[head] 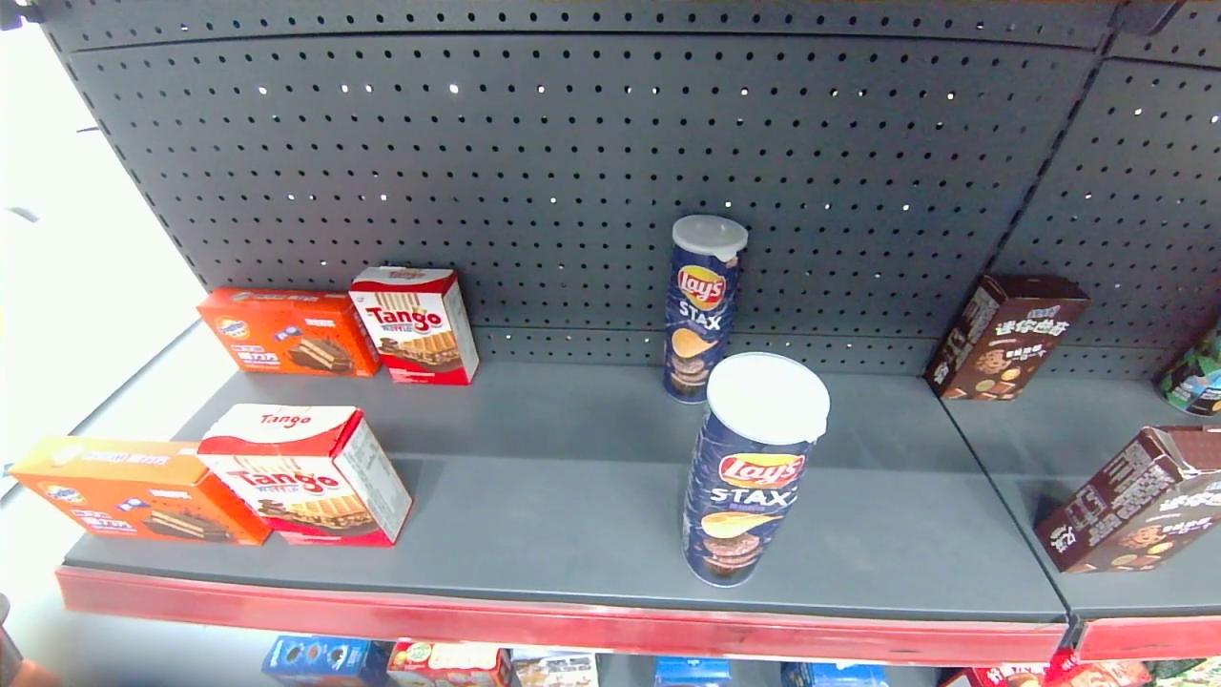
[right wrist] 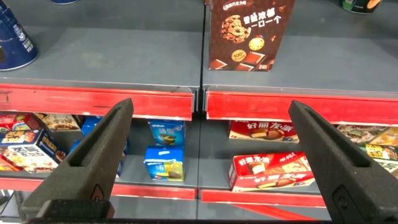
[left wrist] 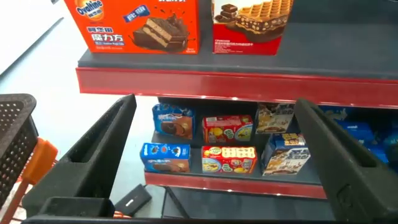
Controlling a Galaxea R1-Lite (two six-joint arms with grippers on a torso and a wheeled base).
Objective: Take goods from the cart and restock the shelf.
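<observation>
Front can (head: 754, 468) before rear can (head: 701, 305) on shelf (head: 572, 496); wafer boxes (head: 305, 477) left.

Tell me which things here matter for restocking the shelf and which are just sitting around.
Job: grey metal shelf with red front strip; black mesh cart; open left gripper; open right gripper.
Just there: dark-blue crisp tubes with white lids; red-and-white wafer boxes; orange cake boxes; brown cookie boxes.

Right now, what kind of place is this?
Probably a shop aisle, or a mock-up of one: a pegboard-backed shelf with a red front strip, chip cans and snack boxes faced outward, more stocked shelves below.
</observation>
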